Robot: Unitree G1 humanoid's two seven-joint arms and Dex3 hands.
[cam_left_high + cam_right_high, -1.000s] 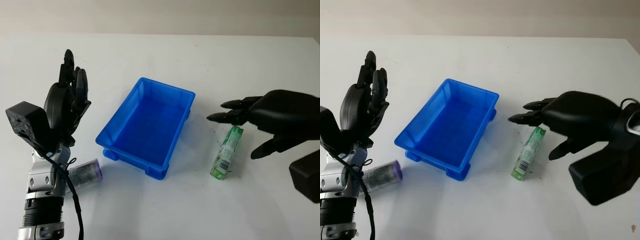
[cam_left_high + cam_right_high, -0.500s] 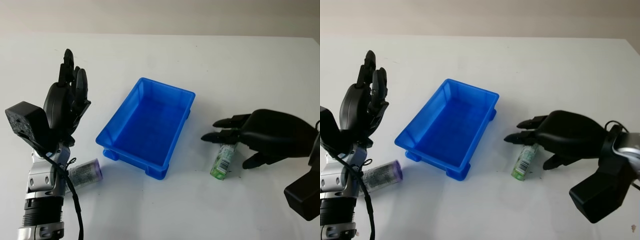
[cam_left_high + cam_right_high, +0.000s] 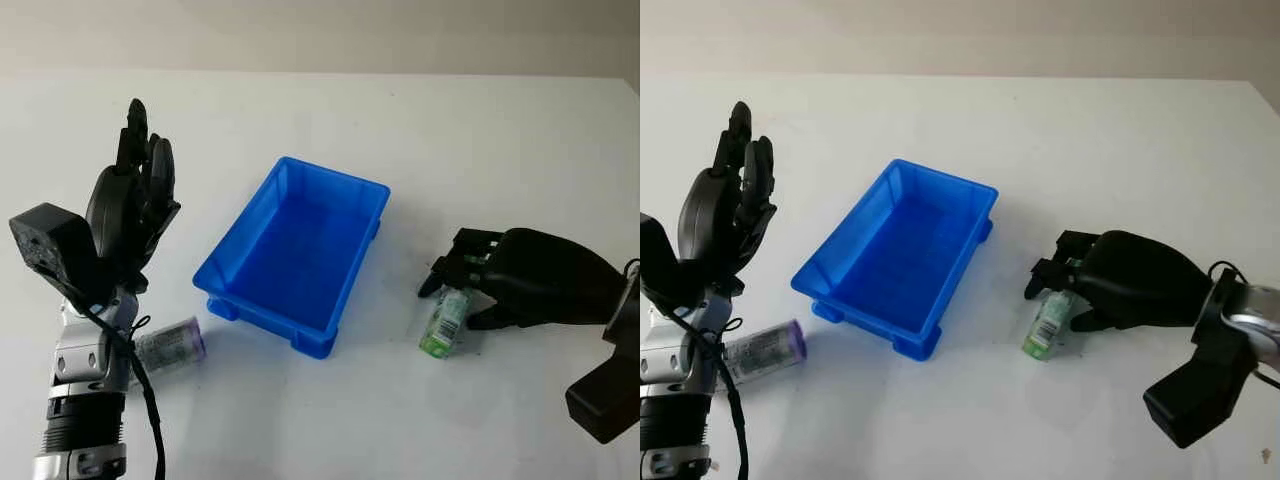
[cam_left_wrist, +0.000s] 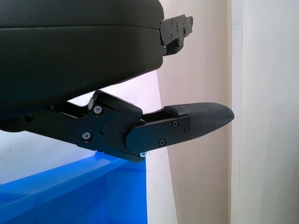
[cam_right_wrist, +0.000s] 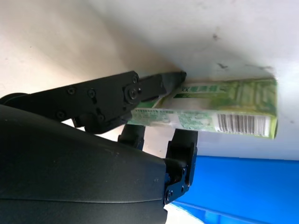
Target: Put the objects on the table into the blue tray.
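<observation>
A: Why is the right hand (image 3: pixel 500 285) down on the table (image 3: pixel 450 130)?
B: Its fingers (image 5: pixel 112 100) are curled round the upper end of the green box (image 3: pixel 444 327), so I judge it is taking hold before a lift toward the blue tray (image 3: pixel 296 250), just to its left.

A: How does the box lie?
B: Flat, its long axis running toward and away from the robot, tilted slightly, near end free.

A: The other hand?
B: The left hand (image 3: pixel 135 200) hangs raised and open left of the tray, above a purple-capped can (image 3: pixel 170 343) lying on its side.

Bright, even light; soft shadows pool under the blue tray (image 3: pixel 290 265) and right robot hand (image 3: pixel 528 290).
</observation>
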